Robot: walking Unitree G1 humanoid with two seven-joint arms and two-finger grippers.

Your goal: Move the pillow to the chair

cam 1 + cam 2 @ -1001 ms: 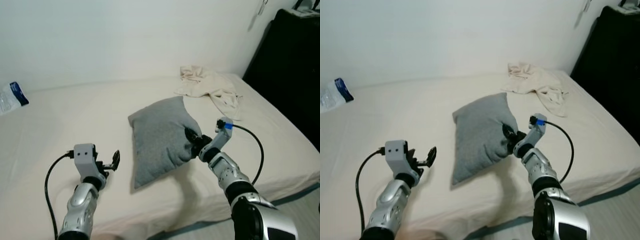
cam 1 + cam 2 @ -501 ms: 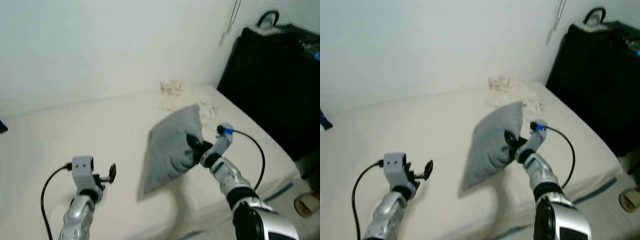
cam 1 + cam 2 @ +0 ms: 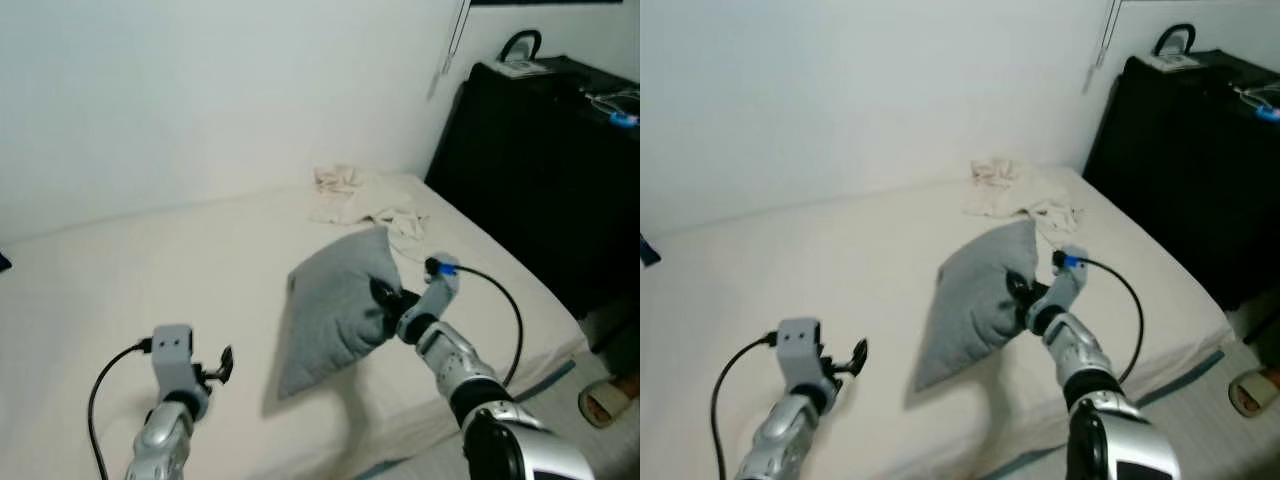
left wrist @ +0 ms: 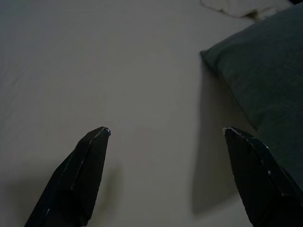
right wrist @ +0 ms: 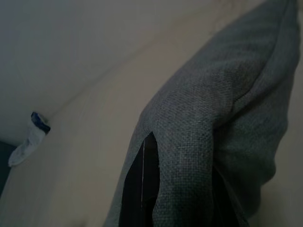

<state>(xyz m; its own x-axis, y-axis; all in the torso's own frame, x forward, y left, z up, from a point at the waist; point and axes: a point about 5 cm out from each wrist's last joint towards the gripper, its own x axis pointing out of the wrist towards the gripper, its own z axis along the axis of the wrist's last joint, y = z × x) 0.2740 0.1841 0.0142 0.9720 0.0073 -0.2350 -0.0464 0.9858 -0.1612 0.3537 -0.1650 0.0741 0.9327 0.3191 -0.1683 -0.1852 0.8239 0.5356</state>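
Currently the right pincer (image 3: pixel 384 297) is clamped shut on the grey pillow (image 3: pixel 335 308), fingers buried in a fold of its right edge; the right wrist view shows one black finger (image 5: pixel 142 189) wrapped in the coarse woven fabric. Pillow is tilted up on its lower corner, casting a shadow on the bed (image 3: pixel 120 270), near the bed's front edge. Left pincer (image 3: pixel 222 364) hovers over the sheet left of the pillow, fingers (image 4: pixel 80 177) spread wide, holding nothing. Bed has a plain cream sheet, smooth, lightly creased. Crumpled cream cloth (image 3: pixel 365 195) lies at the far right corner by the wall. White wall behind. Tall black cabinet (image 3: pixel 545 170) stands right of the bed, small items on top, too small to identify. A slipper (image 3: pixel 610 400) sits on the floor at lower right. No legible writing.
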